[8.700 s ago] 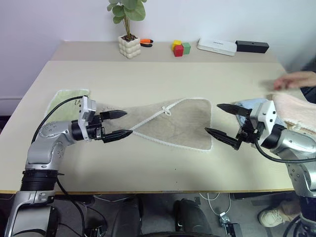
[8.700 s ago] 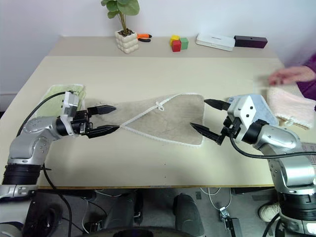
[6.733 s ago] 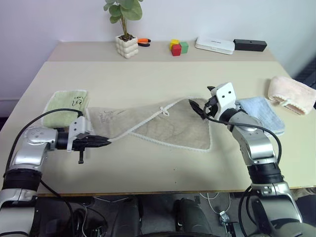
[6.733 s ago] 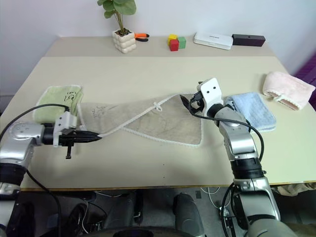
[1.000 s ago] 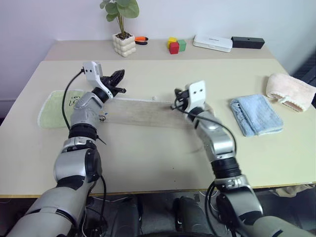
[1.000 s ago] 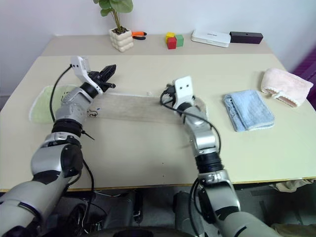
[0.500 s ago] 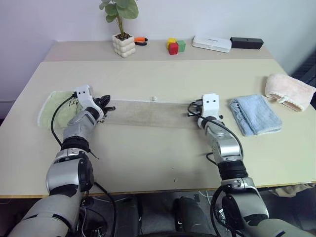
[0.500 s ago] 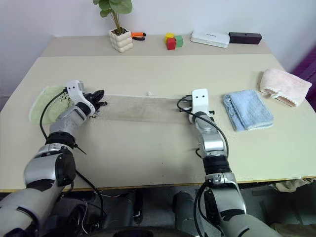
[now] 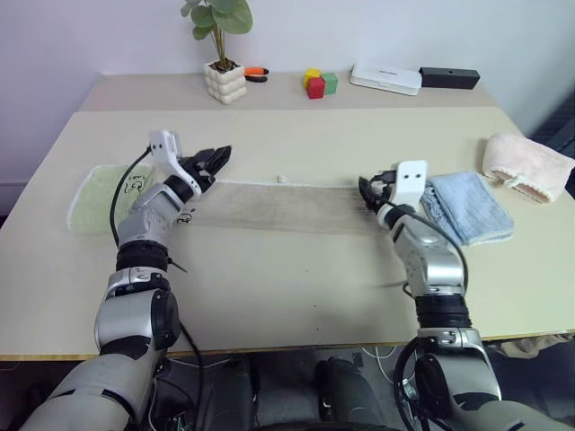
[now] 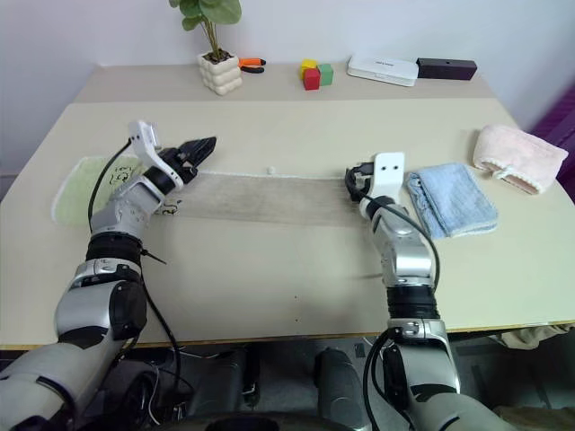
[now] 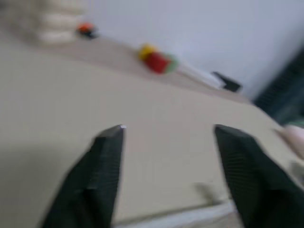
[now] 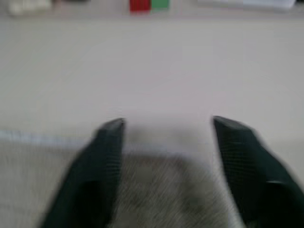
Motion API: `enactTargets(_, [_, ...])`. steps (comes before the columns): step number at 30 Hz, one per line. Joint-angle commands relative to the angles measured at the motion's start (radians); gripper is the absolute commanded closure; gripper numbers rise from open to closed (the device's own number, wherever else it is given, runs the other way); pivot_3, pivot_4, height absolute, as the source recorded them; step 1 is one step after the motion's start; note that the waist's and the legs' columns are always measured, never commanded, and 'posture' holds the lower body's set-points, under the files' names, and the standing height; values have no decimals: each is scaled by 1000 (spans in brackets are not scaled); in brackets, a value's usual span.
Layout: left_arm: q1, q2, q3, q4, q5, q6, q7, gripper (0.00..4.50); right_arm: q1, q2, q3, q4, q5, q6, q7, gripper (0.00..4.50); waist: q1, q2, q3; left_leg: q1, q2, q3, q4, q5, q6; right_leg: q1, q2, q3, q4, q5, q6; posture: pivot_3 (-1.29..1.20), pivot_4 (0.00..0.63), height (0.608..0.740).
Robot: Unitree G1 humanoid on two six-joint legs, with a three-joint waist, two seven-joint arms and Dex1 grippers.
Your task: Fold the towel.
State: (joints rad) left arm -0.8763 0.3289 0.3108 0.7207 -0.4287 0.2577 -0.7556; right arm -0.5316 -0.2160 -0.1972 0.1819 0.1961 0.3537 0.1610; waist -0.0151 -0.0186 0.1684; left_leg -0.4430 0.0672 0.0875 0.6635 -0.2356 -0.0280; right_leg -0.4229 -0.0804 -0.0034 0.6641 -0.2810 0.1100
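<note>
1. Work surface — a pale beige table (image 9: 296, 269) with a smooth matte top. A second, narrower surface of the same colour butts against its far edge, in front of a plain white wall (image 9: 377, 31).
2. The towel (image 9: 278, 206) lies flat near the middle of the table as a long, narrow beige-grey strip running left to right, with white corded trim along its far edge. A small white loop (image 9: 281, 178) sits at that far edge, about mid-length.
3. Left gripper (image 9: 216, 159) is raised above the left end of the towel, pointing forward and to the right. Its two black fingers stand wide apart with nothing between them — the left wrist view confirms bare table in the gap.
4. Right gripper (image 9: 368, 189) sits at the right end of the towel, low over the cloth. In the right wrist view its fingers (image 12: 107, 156) are spread wide over the towel's end and grip nothing.
5. Light green cloth (image 9: 99, 194) lies flat near the left table edge, just beyond the towel's left end.
6. Light blue cloth (image 9: 467, 208) lies folded just to the right of the right gripper; a pink rolled cloth (image 9: 526, 168) rests nearer the right table edge.
7. Far surface holds a potted plant (image 9: 225, 63) in a bumpy white pot, an orange-handled tool (image 9: 259, 73) beside it, yellow, red and green blocks (image 9: 319, 83), a flat white box (image 9: 384, 79) and a black bar-shaped object (image 9: 454, 77).
</note>
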Motion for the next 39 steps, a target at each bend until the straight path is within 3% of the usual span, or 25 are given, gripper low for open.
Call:
enactTargets(1, [27,37,-61,-171,6,-31,-100,32,21,29,-126,-170,193,126,-10,7,0,0,0,0,0,0,0,1,-1,0,0,0,0,0,0,0,150,735])
enactTargets(7, [88,138,-129,-266,3,-56,-301,32,159,112,-304,-470,586,479,-164,7,2,0,0,1,1,0,-1,0,0,0,0,0,0,0,0,0,150,735])
enactTargets(12, [149,224,-133,-331,-66,-37,-526,32,309,94,-378,-595,906,654,-232,7,6,0,0,0,1,0,-1,-1,2,0,0,0,0,0,0,0,150,735])
enactTargets(18, [181,306,-119,-320,-87,-41,-659,32,423,73,-389,-623,1100,665,-397,7,2,0,0,1,0,-1,-1,-2,3,1,0,0,0,0,-1,0,150,735])
enactTargets(23, [245,375,-138,-395,-99,-35,-786,32,449,124,-338,-600,1237,596,-514,7,0,0,0,0,1,-2,-1,-2,3,1,0,0,-1,0,-1,0,150,735])
enactTargets(28, [271,388,-142,-404,-77,-48,-787,32,444,118,-275,-572,1254,538,-536,7,3,0,0,0,0,-2,-1,-2,4,1,0,0,-1,0,-1,0,150,735])
enactTargets(39, [336,417,-120,-529,-106,4,-744,32,435,103,-187,-491,1131,433,-498,7,0,0,0,0,0,-3,-1,-2,4,1,0,0,-1,0,-1,0,150,735])
